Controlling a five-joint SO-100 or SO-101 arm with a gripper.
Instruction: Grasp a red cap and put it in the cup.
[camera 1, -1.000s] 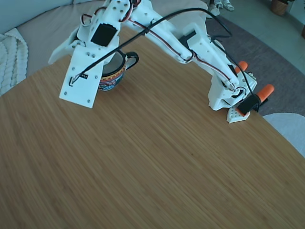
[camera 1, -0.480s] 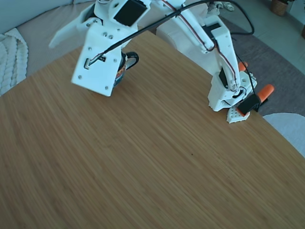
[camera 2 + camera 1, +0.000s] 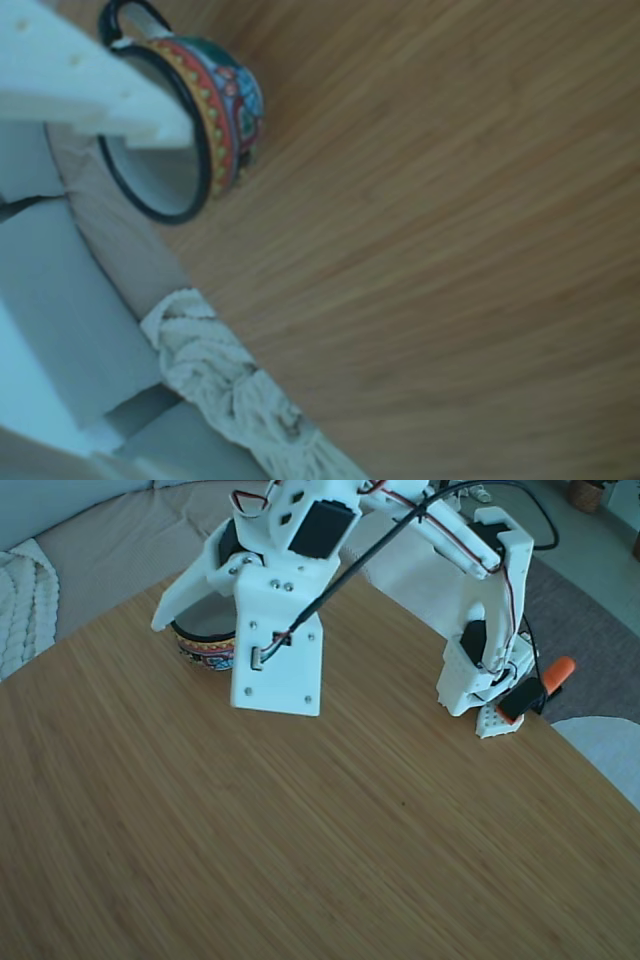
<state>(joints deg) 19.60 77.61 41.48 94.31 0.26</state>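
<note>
Fixed view: white arm's gripper [image 3: 175, 615] hangs over the cup [image 3: 205, 648] near the wooden table's [image 3: 350, 830] far edge. Jaws are open; nothing seen held. Other view: cup [image 3: 215, 110] interior partly hidden by a white finger [image 3: 90, 85]; red cap not visible.
</note>
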